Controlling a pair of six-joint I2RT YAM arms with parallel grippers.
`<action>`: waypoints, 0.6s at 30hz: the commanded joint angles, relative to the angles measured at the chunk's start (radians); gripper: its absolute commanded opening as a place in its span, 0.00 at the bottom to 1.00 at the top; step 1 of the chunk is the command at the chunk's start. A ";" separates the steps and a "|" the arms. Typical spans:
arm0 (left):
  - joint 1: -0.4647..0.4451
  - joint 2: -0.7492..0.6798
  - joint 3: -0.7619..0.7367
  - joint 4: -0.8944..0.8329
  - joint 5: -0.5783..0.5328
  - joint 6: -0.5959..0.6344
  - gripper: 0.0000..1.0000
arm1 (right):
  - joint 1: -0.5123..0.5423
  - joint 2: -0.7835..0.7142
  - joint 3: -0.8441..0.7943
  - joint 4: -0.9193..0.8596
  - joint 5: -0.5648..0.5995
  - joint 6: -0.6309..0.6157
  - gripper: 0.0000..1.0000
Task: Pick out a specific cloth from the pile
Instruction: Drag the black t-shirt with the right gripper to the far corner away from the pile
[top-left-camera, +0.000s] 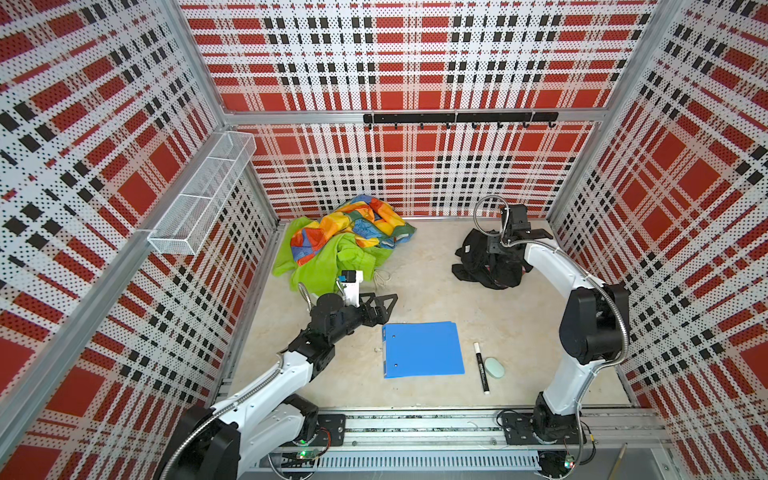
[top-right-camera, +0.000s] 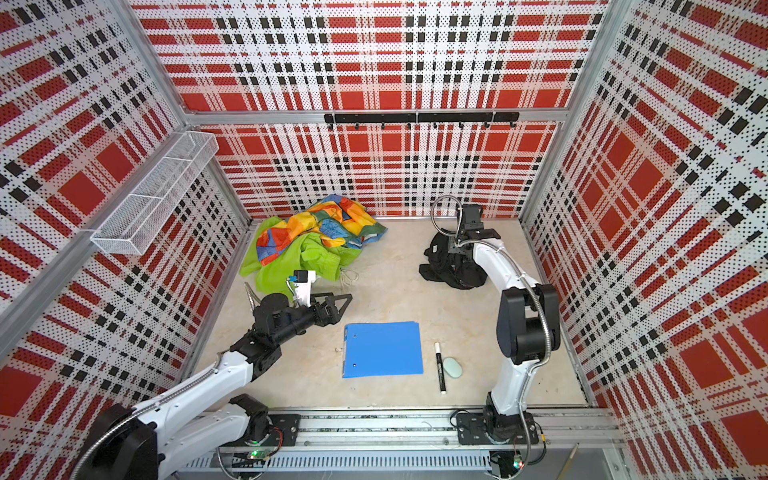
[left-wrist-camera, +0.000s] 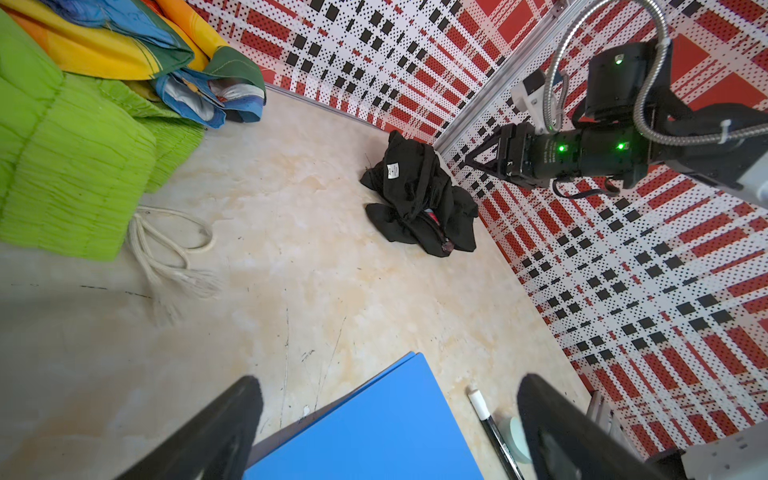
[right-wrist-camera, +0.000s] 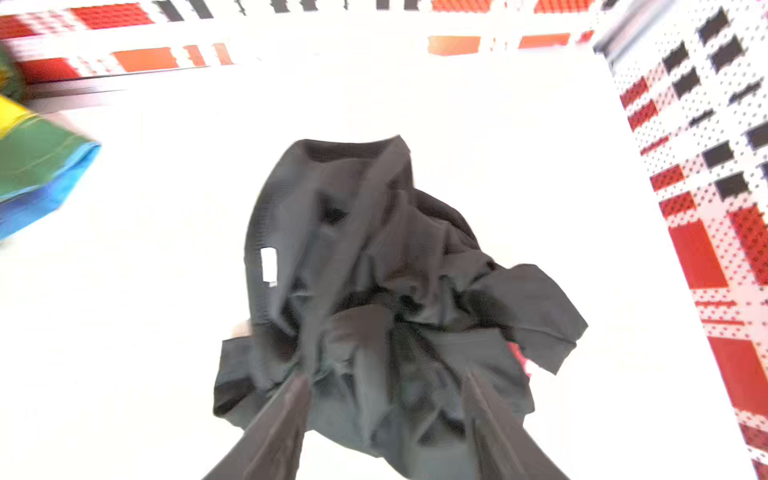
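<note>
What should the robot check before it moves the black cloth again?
1. Black soft cloth with a white tag lies apart from the bright rainbow-and-green fabric pile: ok.
2. Right claw sits over the black cloth: ok.
3. Right claw really gripping it: cannot tell, the wrist picture is blurred.
4. Left claw open and empty: ok.
5. Flat blue plastic folder lies away from the cloth: ok.

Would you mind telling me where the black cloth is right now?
In both top views the black cloth lies crumpled on the floor at the far right, well apart from the pile at the far left.
</note>
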 joint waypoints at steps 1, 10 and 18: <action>0.009 -0.006 0.033 0.016 0.010 0.000 0.99 | -0.036 0.064 -0.034 0.032 -0.068 0.068 0.60; 0.008 -0.040 0.009 0.014 0.009 -0.017 0.99 | -0.044 0.292 0.020 0.063 -0.138 0.045 0.72; 0.010 -0.099 -0.014 -0.008 -0.007 -0.020 0.99 | -0.044 0.298 0.021 0.100 -0.073 0.031 0.68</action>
